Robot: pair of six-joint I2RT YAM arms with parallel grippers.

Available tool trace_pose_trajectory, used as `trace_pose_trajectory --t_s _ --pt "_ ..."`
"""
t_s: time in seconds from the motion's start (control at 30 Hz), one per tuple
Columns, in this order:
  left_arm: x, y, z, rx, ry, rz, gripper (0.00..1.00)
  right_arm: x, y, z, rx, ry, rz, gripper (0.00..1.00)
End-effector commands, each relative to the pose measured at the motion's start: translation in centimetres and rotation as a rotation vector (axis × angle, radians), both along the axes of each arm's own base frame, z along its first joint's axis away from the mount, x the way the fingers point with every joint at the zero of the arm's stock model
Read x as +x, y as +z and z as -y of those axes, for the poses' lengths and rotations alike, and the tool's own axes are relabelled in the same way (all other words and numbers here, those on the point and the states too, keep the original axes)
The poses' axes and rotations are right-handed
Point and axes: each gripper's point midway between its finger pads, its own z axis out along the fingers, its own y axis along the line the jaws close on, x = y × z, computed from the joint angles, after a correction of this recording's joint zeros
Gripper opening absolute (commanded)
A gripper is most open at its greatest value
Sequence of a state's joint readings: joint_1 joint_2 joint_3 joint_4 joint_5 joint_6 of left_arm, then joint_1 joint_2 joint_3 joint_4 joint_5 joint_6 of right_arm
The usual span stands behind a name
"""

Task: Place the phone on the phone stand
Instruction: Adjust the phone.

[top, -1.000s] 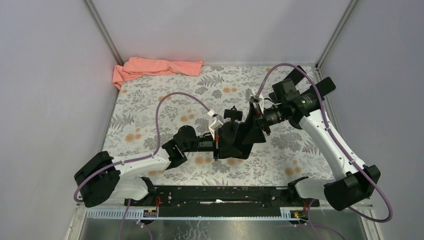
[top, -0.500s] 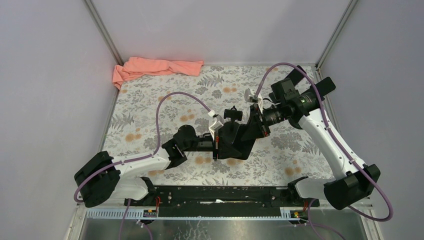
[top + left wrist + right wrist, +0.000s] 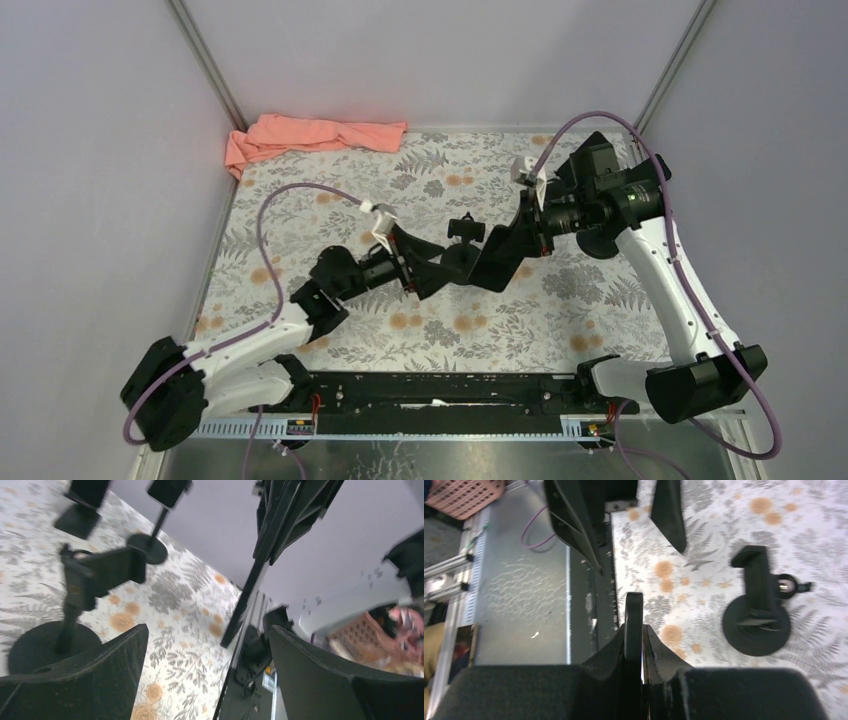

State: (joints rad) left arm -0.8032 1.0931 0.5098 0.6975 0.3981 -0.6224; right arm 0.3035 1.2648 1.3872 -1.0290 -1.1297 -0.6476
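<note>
Phone (image 3: 497, 262): dark slab held off the floral counter (image 3: 300, 200), tilted, its lower end just right of the phone stand (image 3: 460, 234); touching or apart, cannot tell. Right end effector (image 3: 525, 236) is clamped on the phone's upper end. In the right wrist view its fingers (image 3: 659, 655) pinch the phone edge-on. Left end effector (image 3: 435, 268) gapes wide just left of the stand, gripping nothing. Stand upright on its round base, mid-counter. Orange cloth (image 3: 310, 134) bunched at the far-left corner.
</note>
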Motion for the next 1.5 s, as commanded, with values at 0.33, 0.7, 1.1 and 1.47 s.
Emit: trace_pose_trajectory --t_s 0.33,0.7,1.1,1.47 --pt "6.8 0.2 -5.0 0.275 0.346 0.030 0.66 5.6 7.0 -0.9 0.085 -0.057 0.163 0.00" --pt "9.0 0.6 -3.1 0.359 0.524 0.001 0.61 8.0 6.6 0.0 0.075 -0.165 0.136 0.00" --pt "10.2 -0.9 -2.2 0.452 0.630 -0.035 0.56 8.0 6.1 0.2 0.083 -0.173 0.115 0.00" --pt "9.1 0.5 -1.6 0.421 0.558 -0.005 0.56 7.4 5.9 0.3 0.081 -0.158 0.103 0.00"
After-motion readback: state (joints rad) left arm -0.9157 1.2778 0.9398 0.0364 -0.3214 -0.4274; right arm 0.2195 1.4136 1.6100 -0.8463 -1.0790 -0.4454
